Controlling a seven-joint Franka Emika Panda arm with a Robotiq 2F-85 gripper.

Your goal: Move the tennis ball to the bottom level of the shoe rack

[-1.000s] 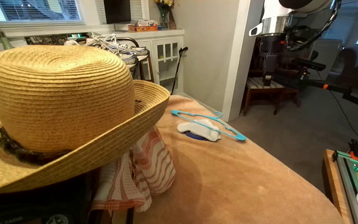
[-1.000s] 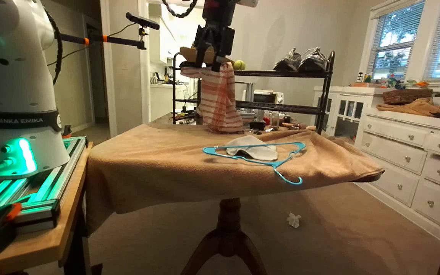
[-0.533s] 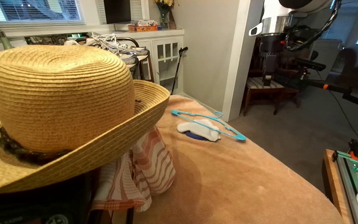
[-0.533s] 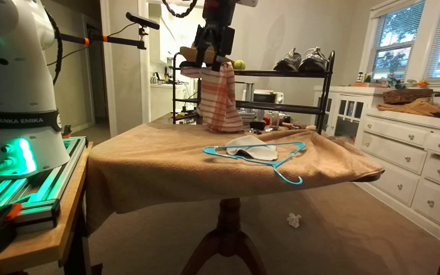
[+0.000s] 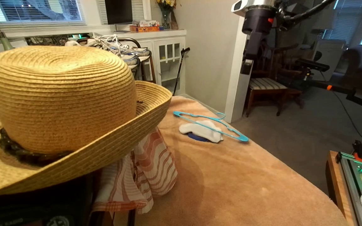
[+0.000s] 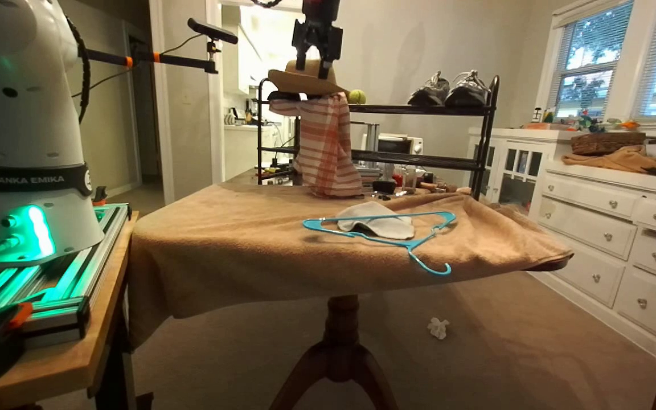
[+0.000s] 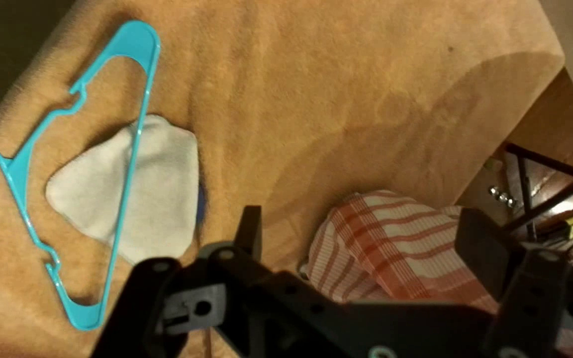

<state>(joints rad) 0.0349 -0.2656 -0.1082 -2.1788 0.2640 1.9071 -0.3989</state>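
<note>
The yellow-green tennis ball [image 6: 357,97] rests on the top shelf of the black shoe rack [image 6: 396,110], just right of the straw hat in an exterior view. It is hidden or out of view elsewhere. The rack's lower shelf [image 6: 419,161] runs below. My gripper [image 6: 312,69] is open and empty, pointing down, and overlaps the hat in that view. It also shows in an exterior view [image 5: 246,67], away from the hat. In the wrist view the gripper [image 7: 363,233] has its fingers wide apart, with the striped cloth seen below and between them.
The straw hat [image 5: 64,94] and striped cloth [image 6: 328,142] are on the rack's end. Shoes [image 6: 447,91] stand on the top shelf. A blue hanger [image 7: 130,189] lies over a white cloth [image 7: 167,199] on the blanket-covered table [image 6: 237,228].
My gripper has risen and shifted, going up in both exterior views and left in one. The hat is now less covered by it. The ball has not moved.
</note>
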